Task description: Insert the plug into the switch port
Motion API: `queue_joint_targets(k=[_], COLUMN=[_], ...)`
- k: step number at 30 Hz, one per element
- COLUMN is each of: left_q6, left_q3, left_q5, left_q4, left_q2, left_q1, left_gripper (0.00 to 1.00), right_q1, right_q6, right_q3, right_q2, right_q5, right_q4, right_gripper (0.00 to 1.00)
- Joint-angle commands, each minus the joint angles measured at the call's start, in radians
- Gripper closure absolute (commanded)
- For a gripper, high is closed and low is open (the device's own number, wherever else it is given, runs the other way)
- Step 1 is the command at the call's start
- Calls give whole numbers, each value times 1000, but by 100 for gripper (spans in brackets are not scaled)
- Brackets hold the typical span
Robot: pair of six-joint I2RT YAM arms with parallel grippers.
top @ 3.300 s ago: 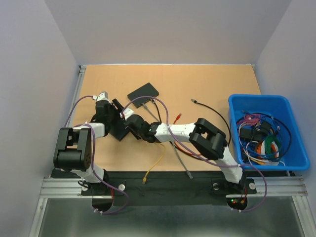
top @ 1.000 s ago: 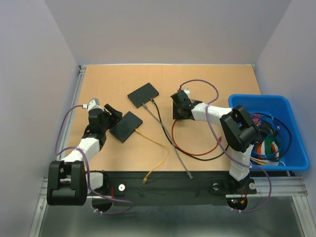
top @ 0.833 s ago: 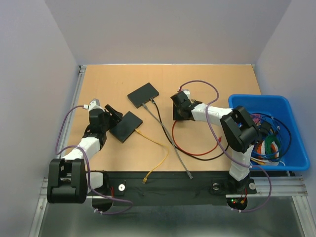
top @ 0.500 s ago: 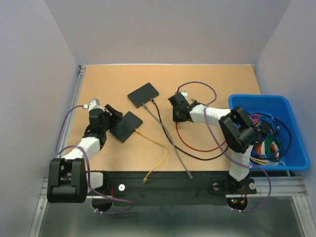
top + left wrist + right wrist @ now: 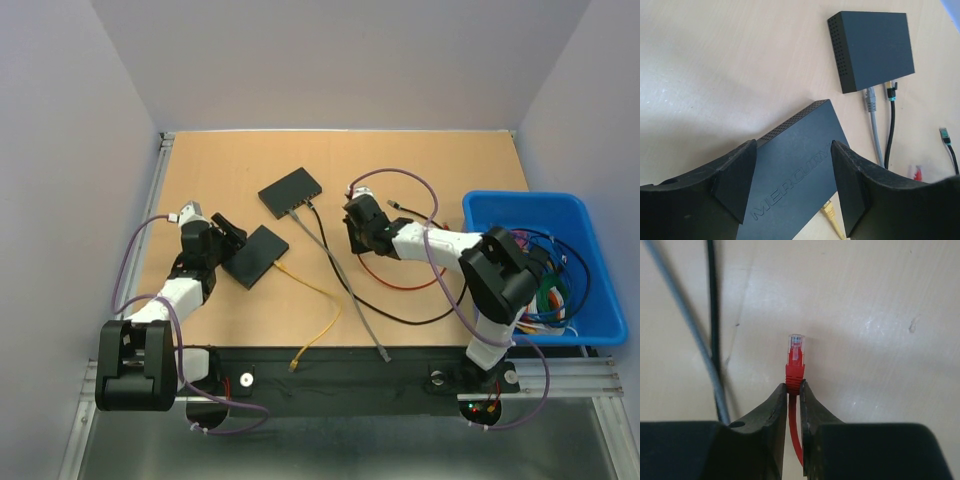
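Plug [image 5: 795, 357], red, clear head forward, pinched at the boot by the right gripper [image 5: 794, 388]. Jaws nearly closed, only the boot and the red cable [image 5: 412, 283] between them. Gripped that far back presumably to leave the whole head free for a port. Hanging just over bare table [image 5: 230, 160], near the middle of the top view, not at any port. Grey cable [image 5: 687, 335] and black cable [image 5: 713, 305] passing at 10 o'clock of the plug in the wrist view.

Nearest the bases: loose ends of the yellow cable [image 5: 316, 312] and the grey one, slack at the table's near edge.

Mid-table, at 9 o'clock of the right gripper: Mercury switch [image 5: 800, 175], lying askew, left gripper [image 5: 793, 150] open above and beside it. Jaws spread wide, fingers clear of the side edges (pressure on the box, if any, unreadable). Whether meant as a brace, to stop the box sliding under a plug push, cannot tell. Yellow plug [image 5: 829, 210] at its port edge, which faces roughly 4 o'clock in the top view, toward the right arm. Seated or not, cannot tell.

Farther off, at 11 o'clock of the right gripper: second switch [image 5: 875, 47], ungripped, grey and black cables plugged into its near face.

Well apart at 3 o'clock: blue bin [image 5: 520, 205] of spare cables.

Judged step: carry the plug across and line it up with the Mercury switch's port face. Risks: red loop dragging, clip side turned the wrong way.
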Motion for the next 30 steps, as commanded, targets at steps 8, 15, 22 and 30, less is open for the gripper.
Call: queue_joint_targets(k=[8, 15, 22, 30], left_q6=[-78, -137, -152, -144], left_q3=[-35, -78, -96, -115], left_q5=[-22, 65, 160, 226], left_q4=[-30, 6, 66, 111], left_q2=[16, 38, 99, 139], left_q1=[106, 203, 215, 215], left_gripper=[23, 21, 21, 22], right_q1=[185, 331, 420, 435], right_q6=[-204, -207, -198, -153], right_q3=[-113, -23, 94, 226], right_q2=[-224, -162, -3, 170], right_q5=[-86, -131, -172, -198], right_q4=[161, 161, 161, 152], right_gripper=[100, 100, 99, 100])
